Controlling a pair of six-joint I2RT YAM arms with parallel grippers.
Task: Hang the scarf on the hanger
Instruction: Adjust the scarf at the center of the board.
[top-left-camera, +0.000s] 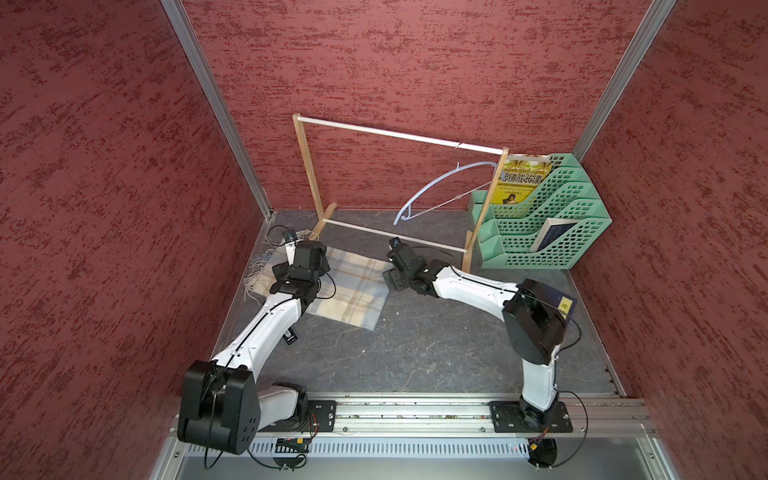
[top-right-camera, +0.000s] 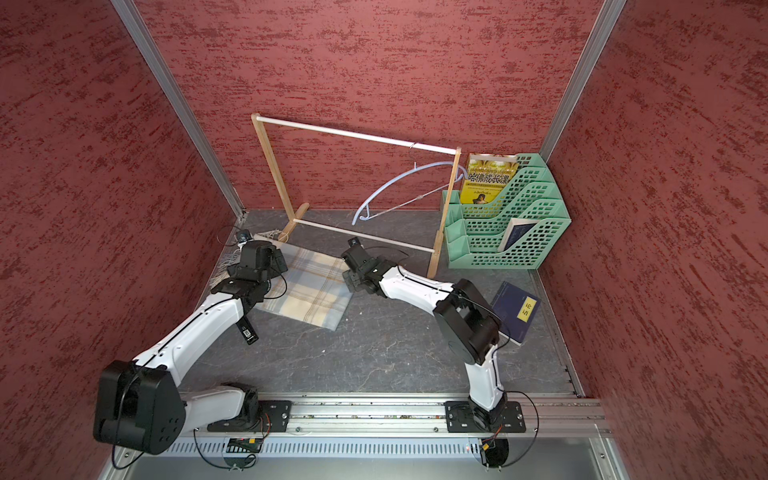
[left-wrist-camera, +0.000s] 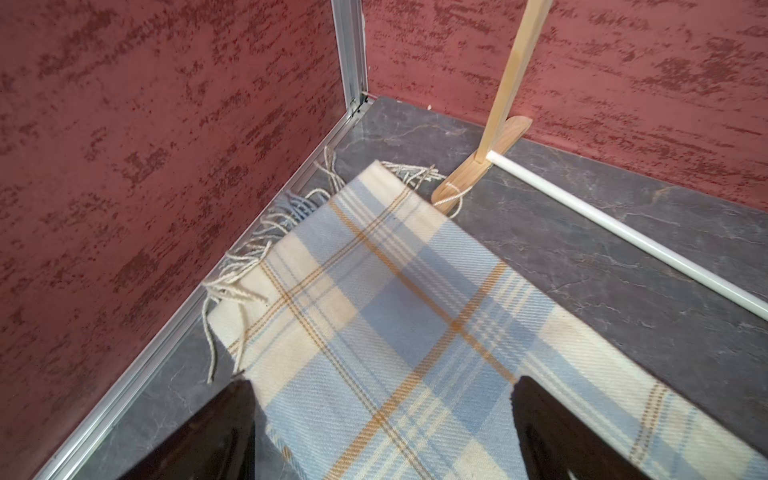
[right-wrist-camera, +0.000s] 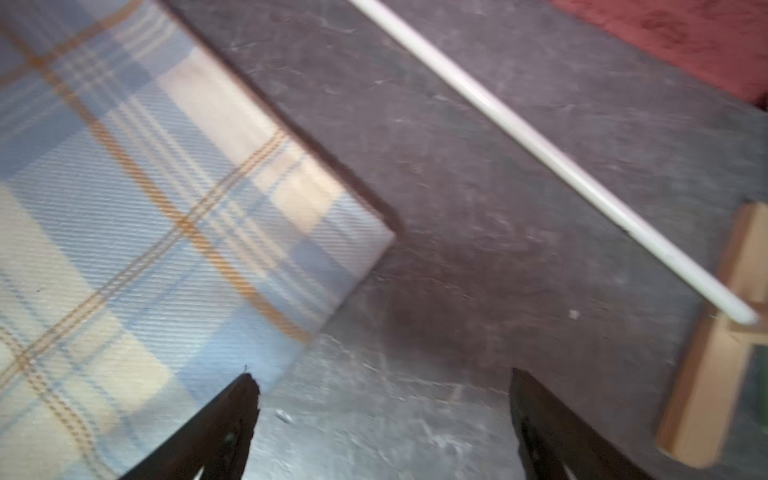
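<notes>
The plaid scarf (top-left-camera: 353, 291) (top-right-camera: 311, 291) lies folded flat on the dark table, with its cream fringe toward the left wall. My left gripper (left-wrist-camera: 382, 386) (top-left-camera: 320, 266) hovers open well above the scarf (left-wrist-camera: 374, 291) near its fringed end, and nothing is gripped between its fingers. My right gripper (right-wrist-camera: 382, 382) (top-left-camera: 390, 280) is open over bare table, just off the scarf's (right-wrist-camera: 124, 208) right-hand corner. The pale blue hanger (top-left-camera: 436, 183) (top-right-camera: 386, 187) hangs tilted by its hook from the top rod of the rack, near that rod's right end.
The wooden rack (top-left-camera: 307, 166) with white rods stands behind the scarf, its lower rod (right-wrist-camera: 540, 149) close to my right gripper. A green file organizer (top-left-camera: 582, 232) holding books stands at the back right. A dark blue book (top-right-camera: 515, 311) lies by the right arm. Red walls enclose three sides.
</notes>
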